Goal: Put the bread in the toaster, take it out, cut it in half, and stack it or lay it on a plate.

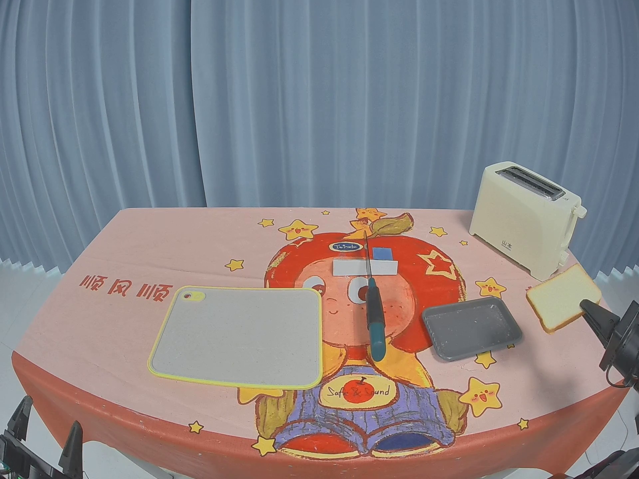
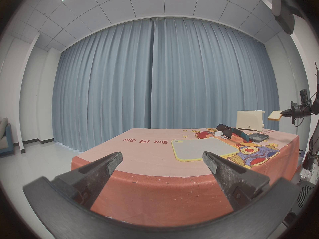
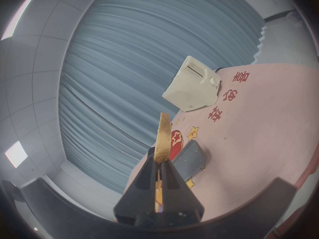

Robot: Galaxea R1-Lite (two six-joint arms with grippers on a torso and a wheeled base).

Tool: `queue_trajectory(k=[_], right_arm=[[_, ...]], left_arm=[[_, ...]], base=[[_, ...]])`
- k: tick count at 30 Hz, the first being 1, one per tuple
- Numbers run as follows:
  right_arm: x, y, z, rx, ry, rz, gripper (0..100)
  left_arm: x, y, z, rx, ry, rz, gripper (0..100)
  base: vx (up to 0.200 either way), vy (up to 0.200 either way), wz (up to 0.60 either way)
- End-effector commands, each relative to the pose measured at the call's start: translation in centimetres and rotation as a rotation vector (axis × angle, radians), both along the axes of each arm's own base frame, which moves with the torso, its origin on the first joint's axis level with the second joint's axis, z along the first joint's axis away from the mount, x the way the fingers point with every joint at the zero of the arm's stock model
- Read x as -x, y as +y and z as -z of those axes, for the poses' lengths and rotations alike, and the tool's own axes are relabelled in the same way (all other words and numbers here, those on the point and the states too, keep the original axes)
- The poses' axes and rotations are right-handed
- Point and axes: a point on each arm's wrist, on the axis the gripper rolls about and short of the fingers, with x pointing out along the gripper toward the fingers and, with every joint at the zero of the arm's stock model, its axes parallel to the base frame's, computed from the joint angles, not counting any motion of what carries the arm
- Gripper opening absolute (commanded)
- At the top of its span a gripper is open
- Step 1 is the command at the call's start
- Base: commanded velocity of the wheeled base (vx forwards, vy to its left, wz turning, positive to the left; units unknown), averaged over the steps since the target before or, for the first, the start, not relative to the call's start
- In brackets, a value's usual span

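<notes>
We are pinching the bread [image 1: 562,296] by its edge in our right gripper [image 3: 159,161], fingers clamped tight on it, holding it off the table just beside the toaster [image 1: 526,217], on its near side. Our left gripper [image 2: 162,160] is hanging spread wide, gripping nothing, well apart from the toaster. The grey plate [image 1: 471,327] is lying near the toaster, the knife [image 1: 375,307] farther from it, and the cutting board [image 1: 239,335] farthest.

Pale square bread slice [image 1: 563,296] held aloft at right edge, tilted, below cream two-slot toaster [image 1: 526,217]. Teal-handled knife [image 1: 376,317] laid centre, dark grey rectangular plate [image 1: 470,327] right of it, yellow-rimmed grey cutting board [image 1: 243,335] lower left.
</notes>
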Motion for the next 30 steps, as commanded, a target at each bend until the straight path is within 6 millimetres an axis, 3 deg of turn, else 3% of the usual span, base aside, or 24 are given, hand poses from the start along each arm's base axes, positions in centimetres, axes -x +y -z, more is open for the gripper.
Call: queue_trajectory(k=[1, 7, 30], right_arm=[[0.7, 0.1, 0.7, 0.057, 0.032, -0.01, 0], [1.9, 0.3, 0.2, 0.086, -0.033, -0.021, 0], [1.9, -0.2, 0.2, 0.183, -0.053, 0.011, 0]], left_arm=[[0.0, 0.0, 0.5, 0.0, 0.001, -0.001, 100], [0.0, 0.0, 0.5, 0.0, 0.001, -0.001, 100], [0.0, 0.0, 0.5, 0.0, 0.001, 0.001, 100]], base=[[0.0, 0.0, 0.0], [0.0, 0.0, 0.0], [0.0, 0.0, 0.0]])
